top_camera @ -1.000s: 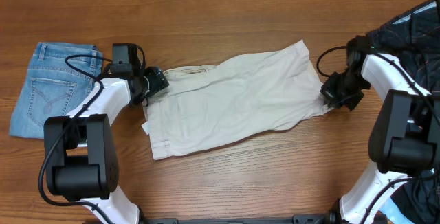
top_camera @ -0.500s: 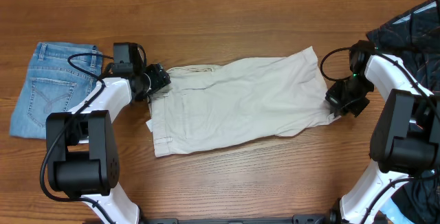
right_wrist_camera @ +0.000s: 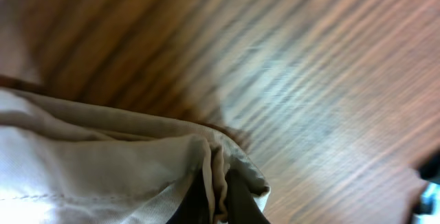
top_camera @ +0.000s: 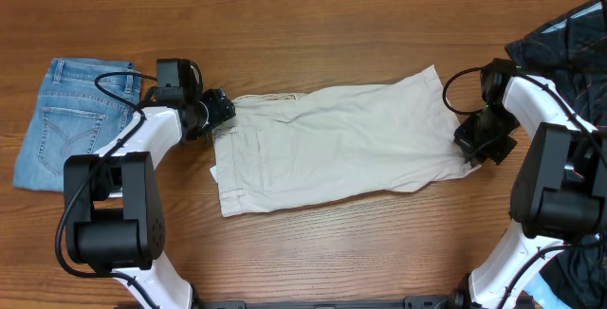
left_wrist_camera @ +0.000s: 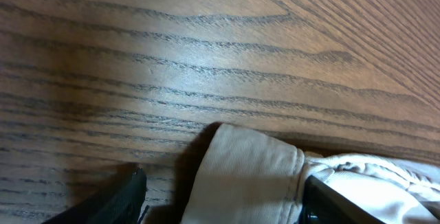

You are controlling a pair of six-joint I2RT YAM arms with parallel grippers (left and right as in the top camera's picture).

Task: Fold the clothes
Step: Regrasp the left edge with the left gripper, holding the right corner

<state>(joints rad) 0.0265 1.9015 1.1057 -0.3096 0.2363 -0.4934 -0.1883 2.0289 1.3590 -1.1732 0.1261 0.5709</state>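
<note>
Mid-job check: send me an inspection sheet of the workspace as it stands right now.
Surface: wooden table, no spills seen.
Job's things: beige shorts spread flat between the arms, waistband to the left, not yet folded.
Clutter: folded blue jeans at far left, apart from the shorts; dark garment at the right edge.
Grippers: left gripper open, fingers either side of the waistband corner; right gripper shut on the shorts' hem.
Cables: black cable loops over the jeans; another black loop by the right wrist.
Surroundings: nothing seen.
</note>
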